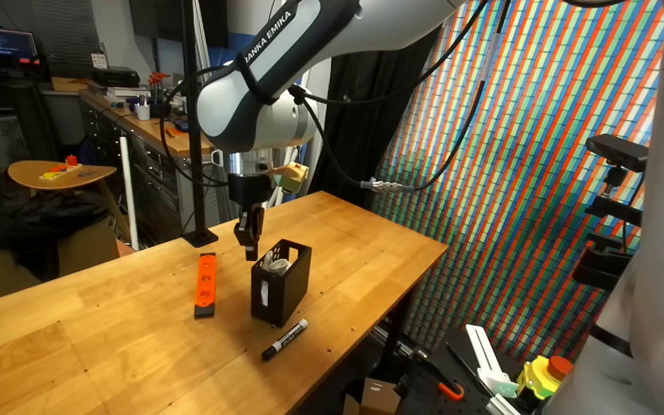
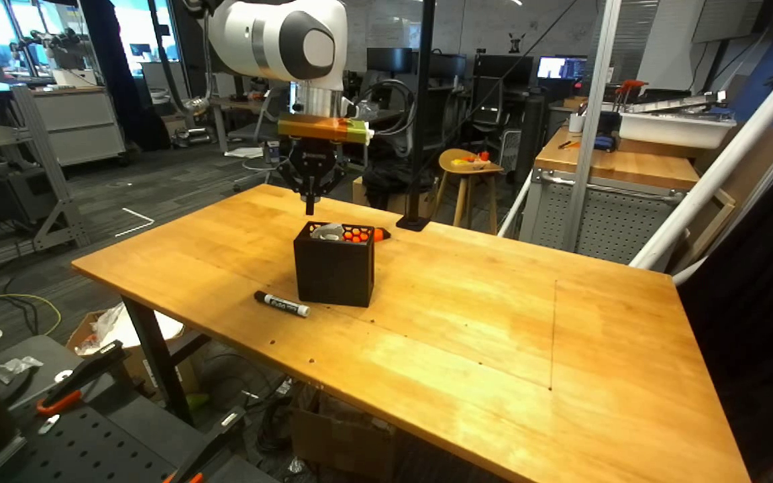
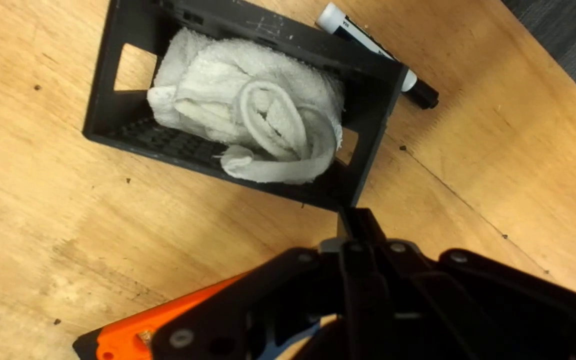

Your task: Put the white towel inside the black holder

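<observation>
One black two-fingered tool (image 2: 310, 206), fingers pressed together, hangs near a rim corner of the black box-shaped perforated holder (image 2: 333, 272). Crumpled off-white cloth towel (image 3: 248, 112) sits inside holder. Black-and-white cylindrical marker (image 2: 282, 304) just beside it, orange black-ended bar (image 1: 206, 286) nearby, both on light-brown wooden surface (image 2: 494, 288).

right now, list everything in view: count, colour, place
table: 1, light wood, centre of both exterior views
black holder: 1, black, upright on the table
white towel: 1, off-white, bunched inside the black holder
marker: 1, black and white, beside the black holder
orange bar: 1, orange and black, on the table
striped backdrop: 1, multicoloured, beyond the table
post: 1, black, at the table's edge
stool: 1, wooden, background
monitors: several, mostly black, background
background clutter: uncounted, mixed colours, around the table
arm: 1, white and black, above the table
tool: 1, black, shut, near the black holder
</observation>
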{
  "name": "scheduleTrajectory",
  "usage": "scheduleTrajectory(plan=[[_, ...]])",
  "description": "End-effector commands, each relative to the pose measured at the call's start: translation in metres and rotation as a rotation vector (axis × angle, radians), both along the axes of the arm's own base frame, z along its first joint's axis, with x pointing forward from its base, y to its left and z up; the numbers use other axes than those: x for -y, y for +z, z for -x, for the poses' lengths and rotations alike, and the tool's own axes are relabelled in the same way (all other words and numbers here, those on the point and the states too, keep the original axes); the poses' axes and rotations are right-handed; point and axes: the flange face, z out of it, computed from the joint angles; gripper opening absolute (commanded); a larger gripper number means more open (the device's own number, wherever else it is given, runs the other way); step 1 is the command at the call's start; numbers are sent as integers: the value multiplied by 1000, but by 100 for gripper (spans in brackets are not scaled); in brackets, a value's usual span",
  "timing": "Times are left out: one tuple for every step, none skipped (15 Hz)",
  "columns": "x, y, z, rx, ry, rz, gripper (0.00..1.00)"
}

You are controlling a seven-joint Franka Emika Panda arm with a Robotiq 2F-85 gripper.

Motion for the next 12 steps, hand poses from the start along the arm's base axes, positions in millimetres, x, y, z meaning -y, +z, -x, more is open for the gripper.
scheduleTrajectory(plan=[[1, 14, -6, 28, -22, 26, 0], [1, 15, -7, 32, -23, 30, 0], [2, 16, -8, 35, -23, 33, 0], [3, 16, -9, 38, -25, 35, 0], [5, 16, -8, 39, -27, 38, 0], [8, 16, -7, 36, -33, 49, 0], [12, 15, -6, 35, -43, 58, 0], [16, 14, -5, 32, -63, 75, 0], [21, 14, -5, 33, -93, 82, 0], [24, 14, -5, 36, -117, 88, 0], [26, 14, -5, 38, -130, 93, 0], [29, 14, -5, 39, -144, 101, 0]])
